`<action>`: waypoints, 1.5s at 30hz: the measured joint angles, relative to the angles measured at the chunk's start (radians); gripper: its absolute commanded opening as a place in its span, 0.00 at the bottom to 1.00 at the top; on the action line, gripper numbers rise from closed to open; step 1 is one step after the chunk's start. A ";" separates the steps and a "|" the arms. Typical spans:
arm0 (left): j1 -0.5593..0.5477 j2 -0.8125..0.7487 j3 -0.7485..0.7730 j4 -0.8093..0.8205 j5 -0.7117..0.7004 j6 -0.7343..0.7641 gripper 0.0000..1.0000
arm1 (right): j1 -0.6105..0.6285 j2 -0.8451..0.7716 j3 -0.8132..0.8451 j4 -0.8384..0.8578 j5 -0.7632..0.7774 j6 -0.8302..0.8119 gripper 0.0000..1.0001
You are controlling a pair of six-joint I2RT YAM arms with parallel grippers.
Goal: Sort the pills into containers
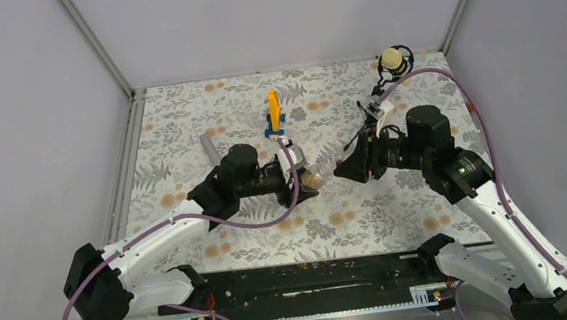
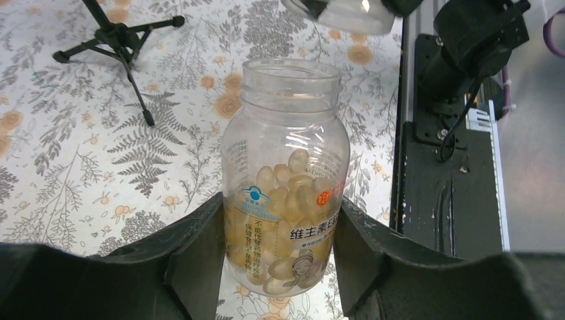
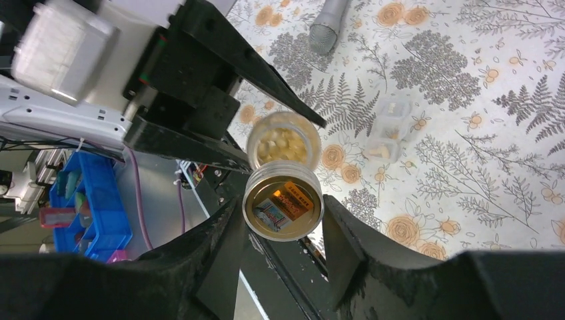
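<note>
Both arms reach inward over the worktop [image 1: 180, 140], wrists level. The left gripper [image 2: 280, 207] is clamped on the pill jar [image 2: 286, 127]. The right gripper [image 3: 280, 200] is clamped on the jar's lid, the jar's open mouth just beyond it.

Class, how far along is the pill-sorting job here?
Done: the pill jar is open in the left gripper. In hand: the right gripper holds the jar's lid near its mouth. Left: the pills sit in the jar, unsorted.

An upright orange piece [image 1: 274, 105] stands near a grey tube [image 1: 208, 147] on the floral tablecloth [image 1: 177, 116].
</note>
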 measured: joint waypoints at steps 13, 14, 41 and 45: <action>-0.054 0.041 0.053 -0.077 0.004 0.047 0.00 | 0.001 0.055 0.030 -0.051 -0.031 -0.045 0.44; -0.055 0.042 0.055 -0.082 0.004 0.050 0.00 | 0.001 0.059 0.033 -0.059 -0.032 -0.045 0.44; -0.066 0.111 0.127 -0.178 -0.002 0.068 0.00 | 0.014 0.093 0.072 -0.181 -0.017 -0.079 0.43; -0.066 0.111 0.127 -0.169 -0.006 0.068 0.00 | 0.015 0.093 0.078 -0.188 0.000 -0.079 0.43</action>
